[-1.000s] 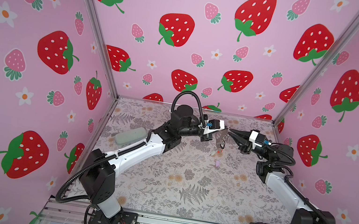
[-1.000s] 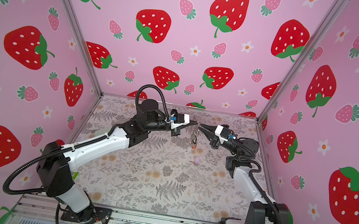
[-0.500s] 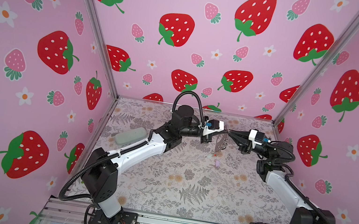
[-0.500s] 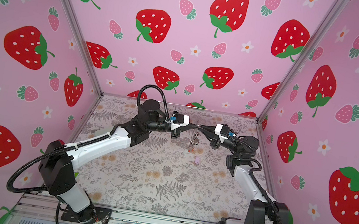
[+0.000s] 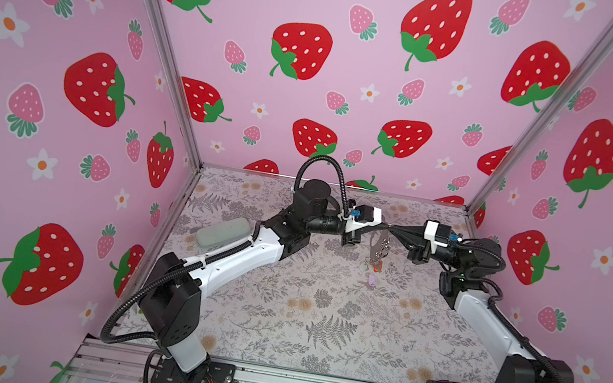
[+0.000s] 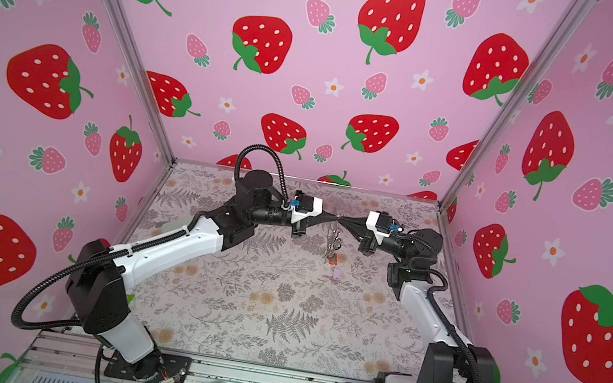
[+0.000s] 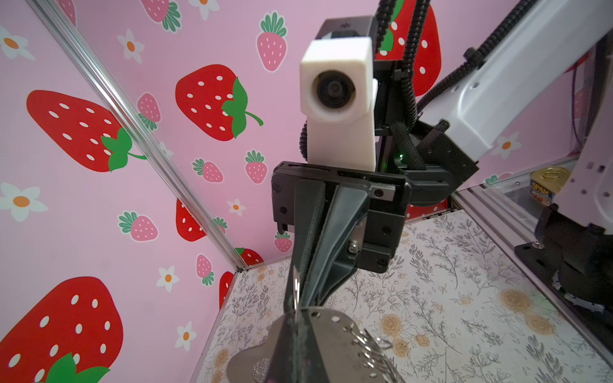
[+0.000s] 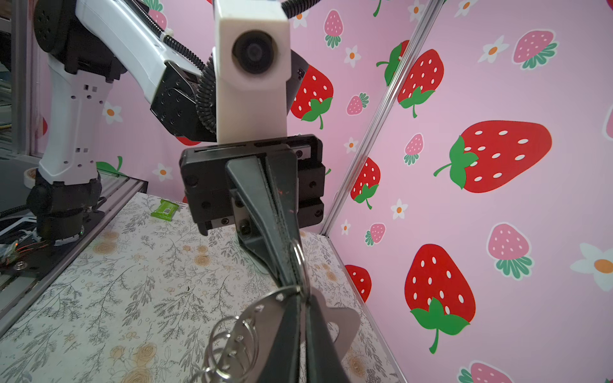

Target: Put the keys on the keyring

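The keyring (image 5: pixel 381 244) hangs in mid-air at the back of the table: a silvery ring (image 8: pixel 300 262) through a hole in a flat taupe-grey tag (image 7: pixel 335 335) whose edge carries several small wire loops. My left gripper (image 5: pixel 386 226) and right gripper (image 5: pixel 394 228) meet tip to tip at its top, and each is shut on it. Keys with red and white tags (image 5: pixel 373 263) dangle below the tag. A lilac key (image 5: pixel 371 282) lies on the table beneath. Both top views show this; the tag (image 6: pixel 333 236) and the lilac key (image 6: pixel 336 275) are small there.
A pale grey-green oblong case (image 5: pixel 223 232) lies at the table's left, next to the left arm. A green packet (image 8: pixel 165 209) sits near the left arm's base. The back wall and right corner post (image 5: pixel 471 205) stand close behind the grippers.
The right gripper's jaws have narrowed to shut at the left gripper's tip. The hanging keyring has shifted slightly; the left gripper stays shut.
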`<action>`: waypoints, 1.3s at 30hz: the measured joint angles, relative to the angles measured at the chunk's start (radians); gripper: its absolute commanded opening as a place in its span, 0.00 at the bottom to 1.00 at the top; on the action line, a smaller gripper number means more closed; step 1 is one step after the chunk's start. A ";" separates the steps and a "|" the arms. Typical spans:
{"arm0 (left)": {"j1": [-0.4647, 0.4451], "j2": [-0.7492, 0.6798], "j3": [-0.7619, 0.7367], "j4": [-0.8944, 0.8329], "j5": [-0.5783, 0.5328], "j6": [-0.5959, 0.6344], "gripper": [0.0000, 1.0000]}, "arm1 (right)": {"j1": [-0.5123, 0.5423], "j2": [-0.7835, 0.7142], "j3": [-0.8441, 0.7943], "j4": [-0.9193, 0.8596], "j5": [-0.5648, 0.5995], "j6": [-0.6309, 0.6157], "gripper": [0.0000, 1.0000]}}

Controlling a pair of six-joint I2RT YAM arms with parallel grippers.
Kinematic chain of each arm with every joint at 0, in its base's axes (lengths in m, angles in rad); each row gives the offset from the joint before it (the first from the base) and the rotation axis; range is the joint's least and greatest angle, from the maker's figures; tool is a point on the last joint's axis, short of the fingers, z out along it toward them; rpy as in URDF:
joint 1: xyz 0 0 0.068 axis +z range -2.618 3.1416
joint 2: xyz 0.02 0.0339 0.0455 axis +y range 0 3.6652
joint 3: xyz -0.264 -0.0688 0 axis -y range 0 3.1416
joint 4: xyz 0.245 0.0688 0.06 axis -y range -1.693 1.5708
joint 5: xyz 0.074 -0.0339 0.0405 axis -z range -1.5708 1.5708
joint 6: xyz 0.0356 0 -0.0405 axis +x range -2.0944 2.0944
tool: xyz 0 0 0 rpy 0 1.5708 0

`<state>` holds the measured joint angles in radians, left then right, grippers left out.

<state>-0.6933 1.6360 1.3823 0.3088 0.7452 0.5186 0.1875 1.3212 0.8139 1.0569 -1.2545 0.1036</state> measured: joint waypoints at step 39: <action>0.004 0.000 0.000 -0.024 0.015 0.030 0.00 | 0.005 0.008 0.032 -0.034 -0.055 0.000 0.04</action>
<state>-0.6891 1.6360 1.3827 0.2848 0.7601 0.5488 0.1925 1.3293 0.8463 1.0229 -1.3094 0.1040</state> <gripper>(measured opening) 0.055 0.046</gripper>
